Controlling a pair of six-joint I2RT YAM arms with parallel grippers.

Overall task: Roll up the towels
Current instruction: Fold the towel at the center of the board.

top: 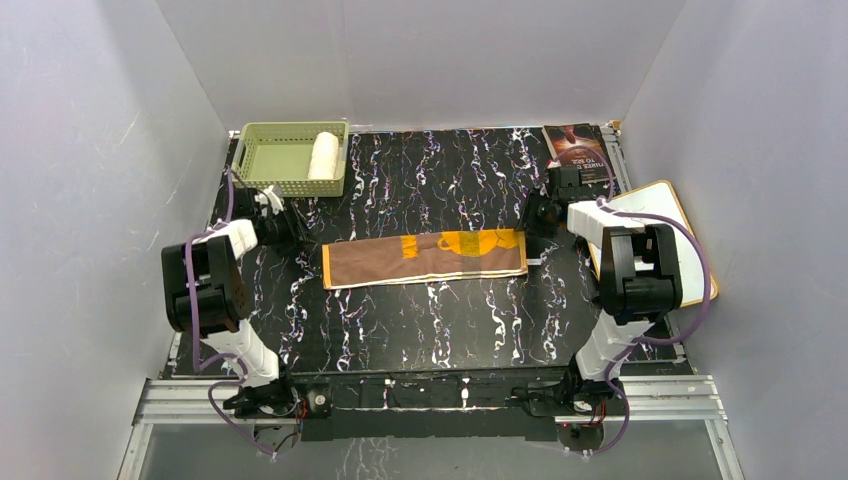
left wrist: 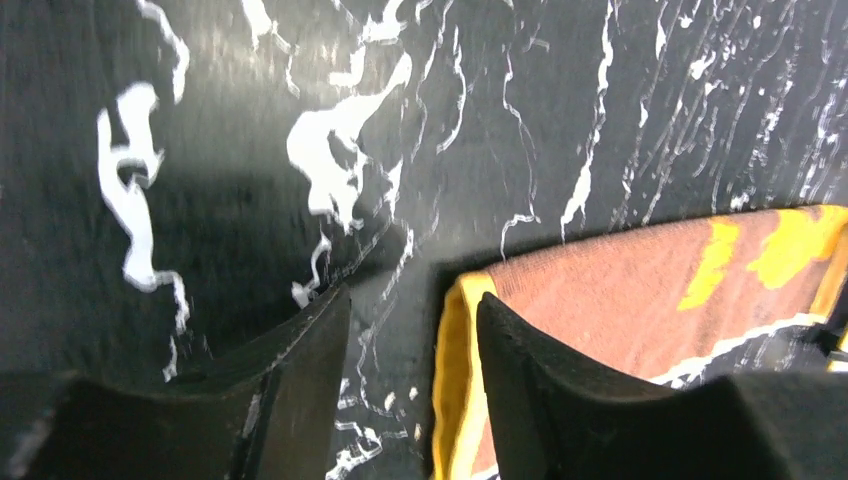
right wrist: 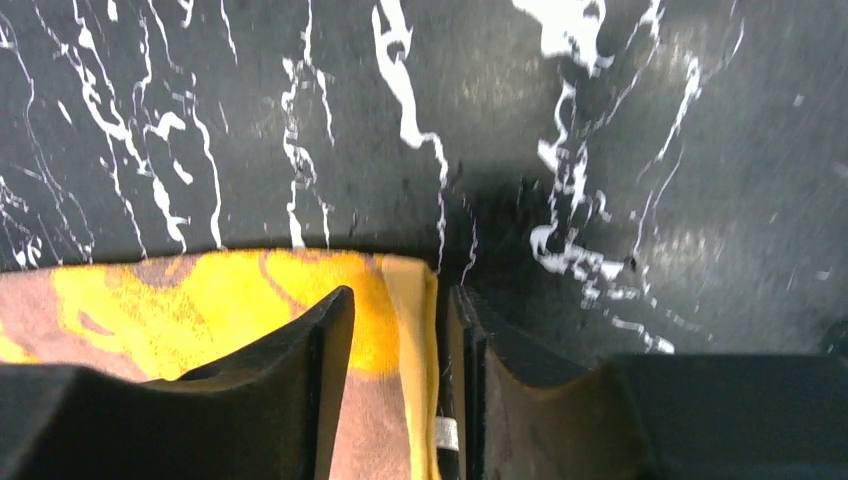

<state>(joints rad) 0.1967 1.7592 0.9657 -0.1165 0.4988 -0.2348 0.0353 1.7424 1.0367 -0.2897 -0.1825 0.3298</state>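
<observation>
The orange-yellow and brown towel [top: 425, 260] is laid flat across the middle of the surface [top: 400, 330], folded into a long strip with yellow-edged ends. The cream-white towel [top: 323, 155] is rolled up and laid against the right wall of the pale green basket [top: 290, 127].

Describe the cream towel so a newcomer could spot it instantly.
On the black marbled table, find the pale green slotted basket at the far left corner. Inside, against its right wall, lies the cream towel, rolled into a cylinder, unlike the brown-and-orange towel lying flat mid-table.
</observation>
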